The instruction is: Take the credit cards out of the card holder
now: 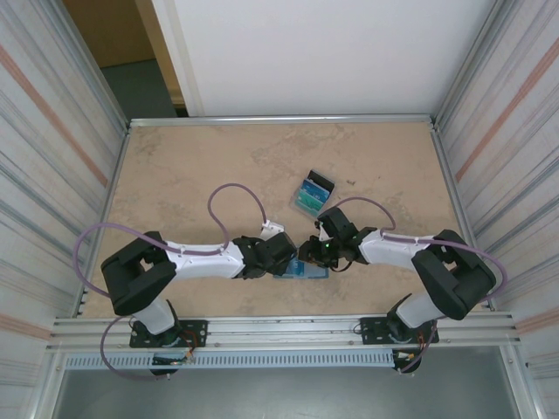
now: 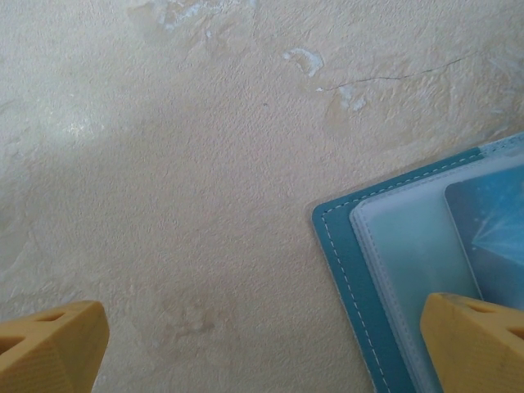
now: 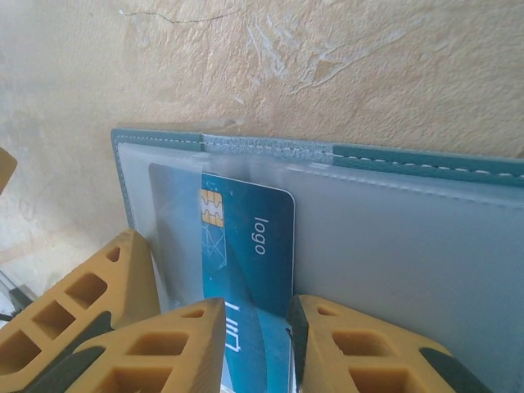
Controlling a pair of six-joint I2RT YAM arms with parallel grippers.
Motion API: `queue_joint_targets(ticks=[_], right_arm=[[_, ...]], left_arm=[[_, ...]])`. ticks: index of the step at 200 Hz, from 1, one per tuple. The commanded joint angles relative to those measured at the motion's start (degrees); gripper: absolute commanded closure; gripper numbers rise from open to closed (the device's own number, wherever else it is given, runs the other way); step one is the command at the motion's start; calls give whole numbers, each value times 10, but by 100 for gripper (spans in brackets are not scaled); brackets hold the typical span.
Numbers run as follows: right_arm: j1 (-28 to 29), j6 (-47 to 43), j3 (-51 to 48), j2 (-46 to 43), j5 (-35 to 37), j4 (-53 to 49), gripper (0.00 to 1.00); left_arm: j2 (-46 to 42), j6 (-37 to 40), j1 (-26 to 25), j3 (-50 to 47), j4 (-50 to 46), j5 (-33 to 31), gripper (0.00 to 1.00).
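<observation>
The card holder (image 3: pixel 409 160) lay open on the table (image 2: pixel 164 164) beneath the right claw (image 3: pixel 255 344), whose narrow jaws straddled a blue credit card (image 3: pixel 246 246); whether they truly pinched it could not be told. The left claw (image 2: pixel 262 344), spread wide, would best pin the holder while the card slid straight out.

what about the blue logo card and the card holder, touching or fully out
Touching. The right wrist view shows the blue logo card with its left end tucked under the card holder's clear sleeve, the rest sticking out.
</observation>
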Motion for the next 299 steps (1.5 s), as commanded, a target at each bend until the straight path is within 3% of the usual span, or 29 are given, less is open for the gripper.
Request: queue_joint_targets(ticks=[1,65,174,299], right_arm=[[-6,11,-13,-5,12,-11,71],[-6,38,-27,19,12,8,69],[6,32,-4,-18,79,-88,66],[-3,44,-29,17,-25,58,81]], left_arm=[[8,-9,-1,-8,-30,9,1],[7,-11,-2,-10,-31,10,1],[4,-14,-2,-9,-34,9,1],[19,-14,-6,-6,-28,20,1]])
